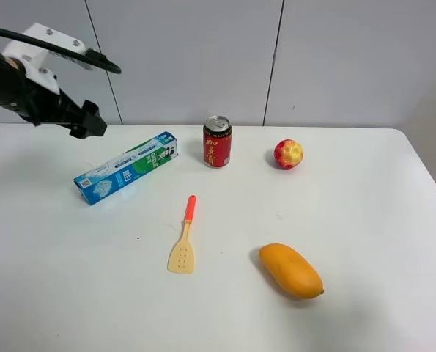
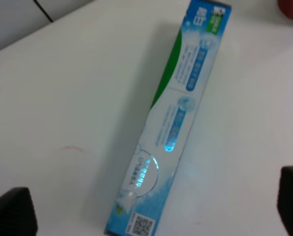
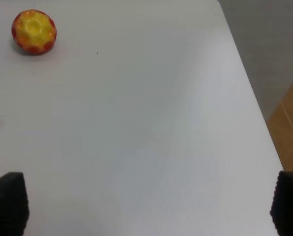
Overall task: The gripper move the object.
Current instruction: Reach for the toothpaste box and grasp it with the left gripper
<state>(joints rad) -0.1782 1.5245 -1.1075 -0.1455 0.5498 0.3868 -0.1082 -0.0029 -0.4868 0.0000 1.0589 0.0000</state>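
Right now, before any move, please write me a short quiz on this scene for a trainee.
1. True or false: the left tool is shut on the toothpaste carton.
2. The red can is: A) upright B) on its side C) crushed.
3. How many fruits are in the high view?
Key: 1 false, the left tool is open, apart from the toothpaste carton; 2 A; 3 two, apple and mango.

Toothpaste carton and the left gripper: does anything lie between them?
No. In the exterior high view, only bare white table shows between the left gripper and the toothpaste carton; they do not touch.
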